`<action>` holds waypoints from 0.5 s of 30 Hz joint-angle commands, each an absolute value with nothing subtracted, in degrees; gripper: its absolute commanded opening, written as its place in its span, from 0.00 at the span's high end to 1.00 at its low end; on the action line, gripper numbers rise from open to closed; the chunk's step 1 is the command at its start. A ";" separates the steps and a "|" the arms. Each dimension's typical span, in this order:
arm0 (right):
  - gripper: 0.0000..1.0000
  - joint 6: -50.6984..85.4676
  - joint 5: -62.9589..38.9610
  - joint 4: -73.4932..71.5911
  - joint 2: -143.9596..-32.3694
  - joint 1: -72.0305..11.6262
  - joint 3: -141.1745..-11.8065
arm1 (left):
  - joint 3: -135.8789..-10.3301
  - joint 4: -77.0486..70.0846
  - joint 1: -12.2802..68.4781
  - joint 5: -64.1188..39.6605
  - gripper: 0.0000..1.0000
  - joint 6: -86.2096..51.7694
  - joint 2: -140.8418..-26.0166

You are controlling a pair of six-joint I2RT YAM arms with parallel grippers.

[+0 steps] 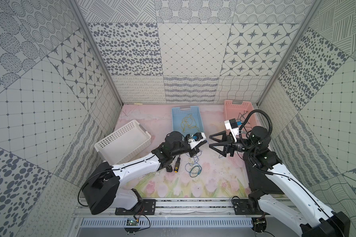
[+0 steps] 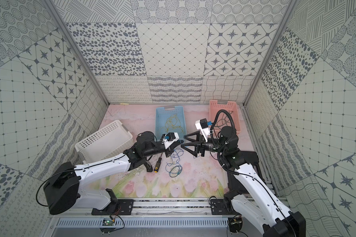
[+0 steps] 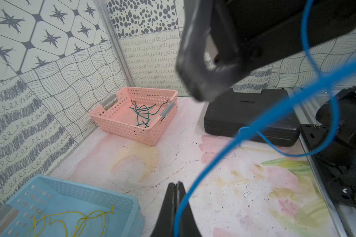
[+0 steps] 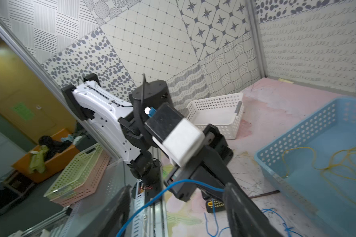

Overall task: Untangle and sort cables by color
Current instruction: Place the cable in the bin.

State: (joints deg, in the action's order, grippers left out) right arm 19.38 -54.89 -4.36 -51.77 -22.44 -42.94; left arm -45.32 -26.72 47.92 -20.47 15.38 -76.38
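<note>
The left claw (image 3: 175,202) is clamped on the blue cable (image 3: 243,131), which runs right between the right claw's (image 1: 210,141) spread-apart fingers. The white basket (image 1: 119,141) lies left, nearer the left claw.

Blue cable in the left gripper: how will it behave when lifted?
Likely floppy: the blue cable runs in loose curves from the shut left gripper. Probably very light, since it is so thin. It may drag other strands along, as blue loops lie tangled on the mat.
</note>
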 commanded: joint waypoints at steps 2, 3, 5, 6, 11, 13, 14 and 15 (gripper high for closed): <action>0.01 15.50 -40.21 -2.24 -47.78 -22.49 -39.61 | -49.75 -11.94 43.74 -11.38 1.00 7.01 -69.26; 0.01 15.46 -36.78 -2.39 -46.71 -22.38 -38.66 | -50.91 -8.90 41.87 -10.04 1.00 4.87 -68.27; 0.01 14.94 -30.60 -2.37 -44.62 -22.11 -37.07 | -52.49 -4.78 38.24 -8.39 1.00 0.03 -66.61; 0.01 14.69 -27.87 -2.73 -43.59 -21.96 -36.14 | -53.16 -3.18 36.04 -8.20 1.00 -2.69 -65.85; 0.01 15.03 -22.57 -5.20 -40.12 -21.35 -32.73 | -60.43 6.98 28.86 -7.79 1.00 -11.13 -66.98; 0.01 15.35 -21.78 -6.03 -39.83 -21.31 -31.65 | -65.93 12.56 28.02 -7.81 1.00 -12.14 -70.19; 0.01 15.47 -21.40 -6.16 -39.98 -21.28 -31.49 | -68.14 14.53 28.03 -7.15 1.00 -12.62 -71.51; 0.01 15.60 -20.98 -6.21 -40.36 -21.27 -31.47 | -70.25 16.30 27.99 -6.46 1.00 -12.94 -72.71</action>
State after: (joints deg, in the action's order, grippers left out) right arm 16.08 -24.88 -3.07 -40.58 -21.45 -32.03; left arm -62.52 -0.47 30.13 -10.15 -3.09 -69.25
